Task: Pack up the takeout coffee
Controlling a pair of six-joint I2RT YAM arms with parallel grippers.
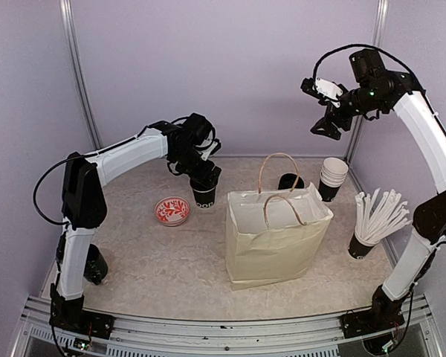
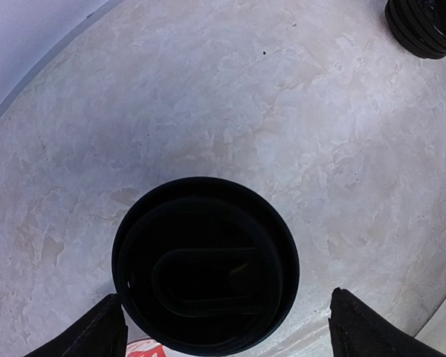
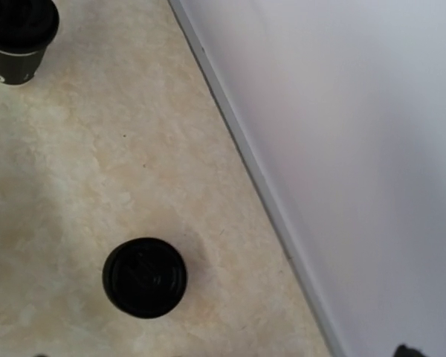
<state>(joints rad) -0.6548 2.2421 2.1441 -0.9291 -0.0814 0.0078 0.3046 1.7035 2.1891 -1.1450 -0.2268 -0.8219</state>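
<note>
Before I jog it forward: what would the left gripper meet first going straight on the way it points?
The lidded takeout coffee, right below the open left gripper; the fingers look set to pass either side of it, though depth is unclear.

Beige table (image 1: 171, 268) with lidded black cup (image 1: 205, 195), red dish (image 1: 172, 210), paper bag (image 1: 275, 242), lids (image 1: 290, 181), cup stack (image 1: 331, 177), stick cup (image 1: 361, 247)

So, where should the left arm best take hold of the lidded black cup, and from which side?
Probably the round side wall just under the lid, coming straight down from above. The cup stands upright, and the open left fingers sit either side of it.
</note>
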